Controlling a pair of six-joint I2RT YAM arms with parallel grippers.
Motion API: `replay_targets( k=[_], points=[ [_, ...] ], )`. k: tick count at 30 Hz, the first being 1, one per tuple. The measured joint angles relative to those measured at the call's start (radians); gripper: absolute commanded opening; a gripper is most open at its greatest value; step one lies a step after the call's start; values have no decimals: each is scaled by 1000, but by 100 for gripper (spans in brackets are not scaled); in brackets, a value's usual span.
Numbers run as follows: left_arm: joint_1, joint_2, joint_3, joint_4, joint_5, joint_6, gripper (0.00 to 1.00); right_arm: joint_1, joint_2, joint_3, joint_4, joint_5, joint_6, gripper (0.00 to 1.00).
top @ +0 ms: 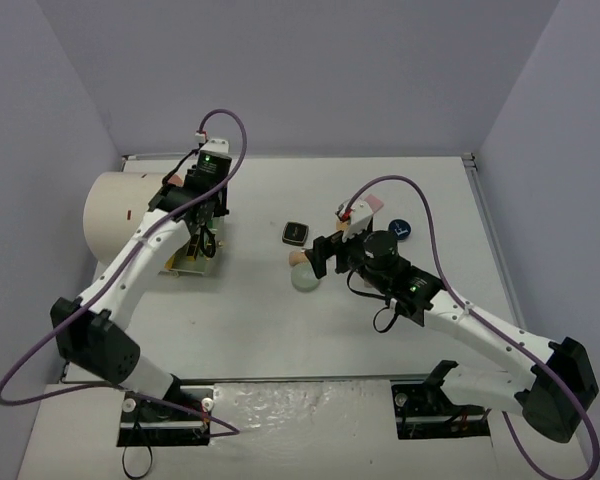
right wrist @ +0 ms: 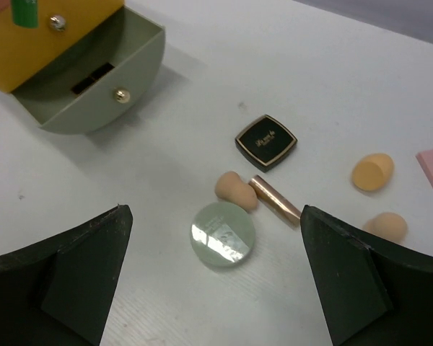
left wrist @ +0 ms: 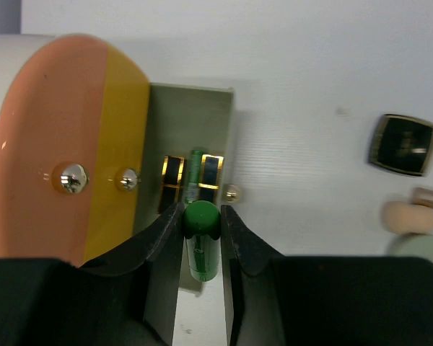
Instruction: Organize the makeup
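Fig.: L gripper (left wrist: 202,216) clamps green tube (left wrist: 201,249) near its cap, above open drawer (left wrist: 191,115), prob. to drop it beside black-and-gold lipsticks (left wrist: 175,180) inside. R gripper (right wrist: 213,216), jaws wide and empty, hovers over pale green disc (right wrist: 223,234), well apart from drawer; likely next pick.

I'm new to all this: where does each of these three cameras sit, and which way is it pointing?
Top: above and behind the arms, looking down at the table; both arms show, bases nearest.
Left wrist: on the left arm, looking past the left gripper, shut on a green tube, into an open drawer.
Right wrist: on the right arm, looking down through the open right gripper at a pale green disc.
Shared: the black square compact shows in all three.
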Motion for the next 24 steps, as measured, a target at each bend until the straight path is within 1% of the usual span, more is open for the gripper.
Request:
replay_targets(
  k=[3, 7, 11, 13, 14, 16, 18, 24],
  points=[
    [52, 132, 9, -29, -47, 58, 6, -30, -19, -22, -34, 4, -4, 100],
    [76, 260, 9, -60, -79, 113, 17, -72, -45, -49, -68, -1, -7, 100],
    [86, 336, 27, -86, -99, 136, 35, -99, -57, -57, -90, -15, -9, 100],
    [87, 357, 37, -90, -103, 140, 50, -106, -60, -57, -99, -20, -11, 100],
    [87, 361, 38, -90, -105, 141, 55, -107, -60, -57, -104, -23, -13, 100],
    [87, 362, 39, -92, -106, 141, 63, -107, -61, -57, -112, -30, -15, 100],
    [87, 359, 40, -92, -107, 143, 66, -107, -61, -57, -117, -34, -16, 100],
    [85, 329, 41, -105, -93, 134, 67, -107, -61, -57, -130, -38, -17, 100]
  ],
)
